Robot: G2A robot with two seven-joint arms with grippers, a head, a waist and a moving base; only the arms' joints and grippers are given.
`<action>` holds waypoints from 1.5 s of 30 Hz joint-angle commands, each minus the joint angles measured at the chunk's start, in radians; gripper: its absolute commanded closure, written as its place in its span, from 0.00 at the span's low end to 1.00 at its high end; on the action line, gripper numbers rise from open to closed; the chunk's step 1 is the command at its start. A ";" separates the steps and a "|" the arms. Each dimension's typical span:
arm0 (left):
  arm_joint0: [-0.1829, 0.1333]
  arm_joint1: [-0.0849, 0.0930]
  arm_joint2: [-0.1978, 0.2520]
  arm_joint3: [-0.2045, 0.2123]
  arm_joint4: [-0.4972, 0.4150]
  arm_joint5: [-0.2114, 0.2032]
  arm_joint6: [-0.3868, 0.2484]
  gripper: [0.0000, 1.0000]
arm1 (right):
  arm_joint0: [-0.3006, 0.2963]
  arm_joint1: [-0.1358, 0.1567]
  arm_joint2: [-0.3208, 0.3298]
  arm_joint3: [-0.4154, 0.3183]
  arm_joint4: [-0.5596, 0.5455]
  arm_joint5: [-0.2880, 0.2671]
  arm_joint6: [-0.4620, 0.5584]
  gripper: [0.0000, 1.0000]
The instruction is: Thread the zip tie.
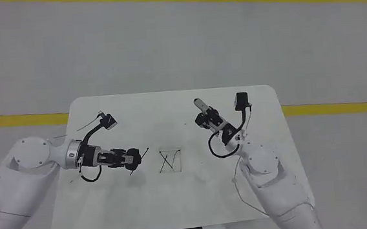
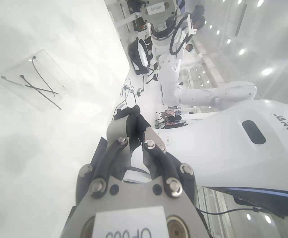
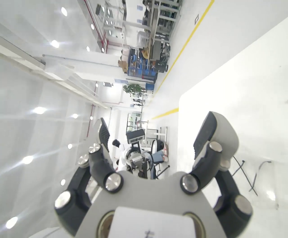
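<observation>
Zip tie [image 1: 144,154] pinched in left hand [image 1: 136,159], near tray [image 1: 169,149]; right hand [image 1: 199,103] spread wide.

I see my left arm [image 1: 29,167] and right arm [image 1: 273,172] as glossy white shells with rounded joints, ending in black wrist sections banded in silver, with a black cable [image 1: 89,178] looping off each. The left gripper [image 2: 132,112] has a grey metal base, black link bars pinned with silver screws and clips, grey fingers [image 2: 115,128] with black pads [image 2: 135,122], and a white printed label [image 2: 128,222]. The right gripper [image 3: 156,126] matches it, with ribbed facings [image 3: 203,131] on its fingers.
</observation>
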 commanded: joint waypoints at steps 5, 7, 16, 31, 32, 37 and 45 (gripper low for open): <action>0.000 0.000 0.000 0.000 0.000 0.000 0.000 1.00 | 0.010 0.000 0.007 -0.006 0.020 0.010 0.013 0.00; 0.000 0.000 0.000 0.000 0.000 0.000 0.000 1.00 | 0.010 0.000 0.007 -0.006 0.020 0.010 0.013 0.00; 0.000 0.000 0.000 0.000 0.000 0.000 0.000 1.00 | 0.062 -0.009 -0.074 0.067 0.071 -0.058 0.161 0.00; 0.000 0.000 0.000 0.000 0.000 0.000 0.000 1.00 | 0.304 -0.063 -0.270 0.338 0.269 -0.214 0.420 0.00; 0.000 0.000 0.000 0.000 0.000 0.000 0.000 1.00 | 0.304 -0.063 -0.270 0.338 0.269 -0.214 0.420 0.00; 0.000 0.000 0.000 0.000 0.000 0.000 0.000 1.00 | 0.304 -0.063 -0.270 0.338 0.269 -0.214 0.420 0.00; 0.000 0.000 0.000 0.000 0.000 0.000 0.000 1.00 | 0.290 -0.062 -0.278 0.379 0.332 -0.244 0.530 0.00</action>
